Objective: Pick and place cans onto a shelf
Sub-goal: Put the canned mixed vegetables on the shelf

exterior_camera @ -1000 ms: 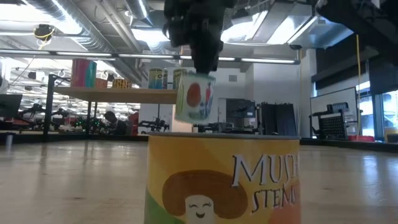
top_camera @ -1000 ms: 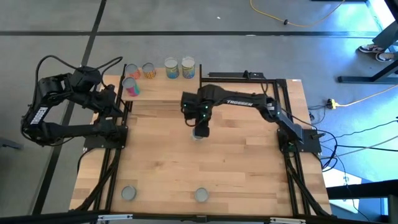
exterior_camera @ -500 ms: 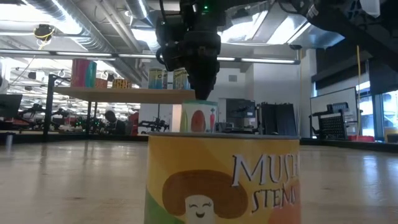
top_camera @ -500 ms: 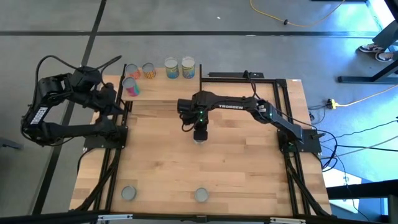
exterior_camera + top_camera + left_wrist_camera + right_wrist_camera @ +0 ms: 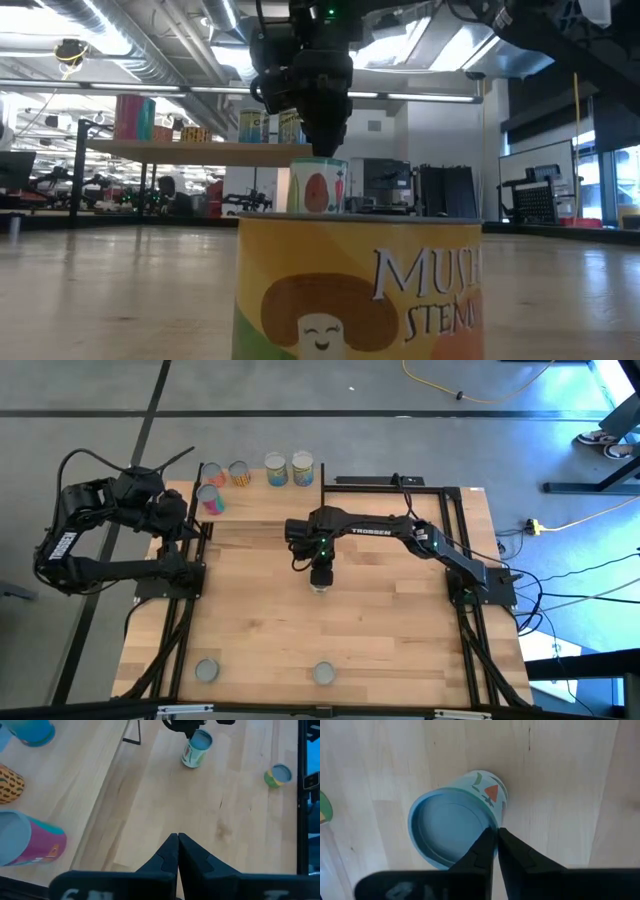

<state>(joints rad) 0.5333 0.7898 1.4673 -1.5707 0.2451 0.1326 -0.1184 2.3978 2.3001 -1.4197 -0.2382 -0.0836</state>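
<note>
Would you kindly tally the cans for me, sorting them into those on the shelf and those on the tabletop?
Cans on the shelf: 5
Cans on the tabletop: 3
Total: 8

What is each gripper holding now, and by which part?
The right gripper pinches the can by its top rim; the can stands on the table. The left gripper holds nothing.
</note>
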